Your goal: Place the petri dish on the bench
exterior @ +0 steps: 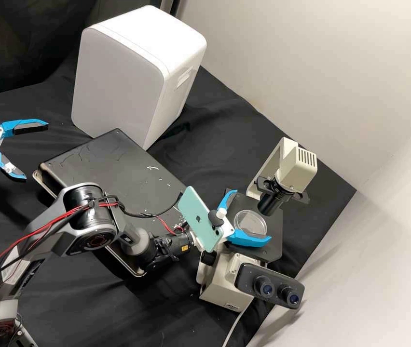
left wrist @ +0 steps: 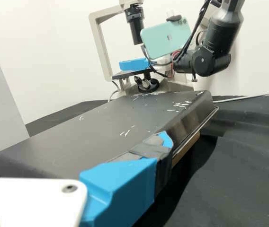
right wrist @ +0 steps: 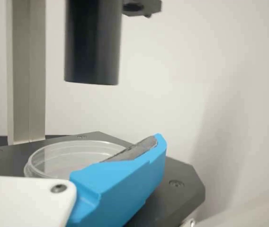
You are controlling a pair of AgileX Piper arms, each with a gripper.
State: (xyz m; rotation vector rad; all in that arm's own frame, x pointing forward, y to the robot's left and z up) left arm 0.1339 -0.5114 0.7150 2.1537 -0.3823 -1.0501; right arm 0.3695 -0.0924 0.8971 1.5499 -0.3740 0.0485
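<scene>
Here the right pincer (exterior: 252, 214) is straddling the dish (exterior: 250, 223), wide open, gripping nothing; light, stiff, slippery plastic is probably needing a rim-to-rim hold.

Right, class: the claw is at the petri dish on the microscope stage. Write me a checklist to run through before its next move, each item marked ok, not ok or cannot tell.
1. Petri dish lies flat on the microscope stage: ok.
2. Right claw open, straddling the dish: ok.
3. Fingers touching the dish wall: cannot tell.
4. Gap between dish and black lens tube above it: ok.
5. Left claw open, far from the microscope: ok.
</scene>
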